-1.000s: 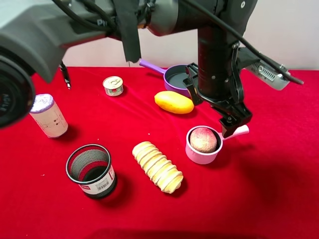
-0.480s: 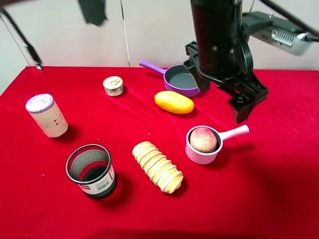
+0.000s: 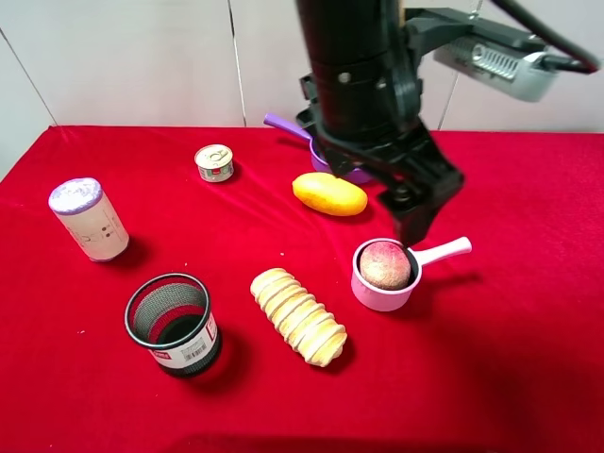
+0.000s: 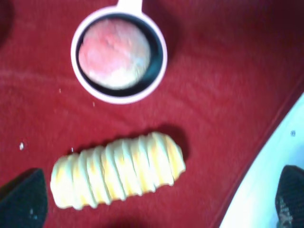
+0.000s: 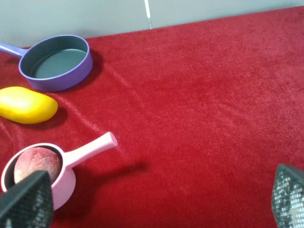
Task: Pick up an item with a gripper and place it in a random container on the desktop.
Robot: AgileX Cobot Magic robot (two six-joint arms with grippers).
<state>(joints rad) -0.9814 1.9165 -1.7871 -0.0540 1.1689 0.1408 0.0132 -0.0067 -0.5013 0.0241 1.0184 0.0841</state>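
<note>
The mottled pink-and-tan item (image 3: 384, 264) lies inside the pale pink container (image 3: 370, 293), whose handle points right on the red desktop (image 3: 491, 359). The left wrist view looks straight down on the item (image 4: 114, 53) in the container (image 4: 159, 71). My left gripper (image 3: 420, 203) hangs above the container, its fingers wide apart and holding nothing; in its own view the left gripper (image 4: 156, 199) shows only two tips at the corners. My right gripper (image 5: 156, 202) is open and empty, off to the side of the item (image 5: 37, 164) and the container (image 5: 88, 148).
A ridged bread loaf (image 3: 298, 315) lies left of the container, with a yellow mango (image 3: 328, 193) and a purple pan (image 3: 332, 151) behind it. A black mesh cup (image 3: 173, 324), a white can (image 3: 90, 219) and a small tin (image 3: 214, 162) stand on the left.
The left arm has swung leftward, carrying its open gripper from beside the handle to above the container. The item stays in the container.
</note>
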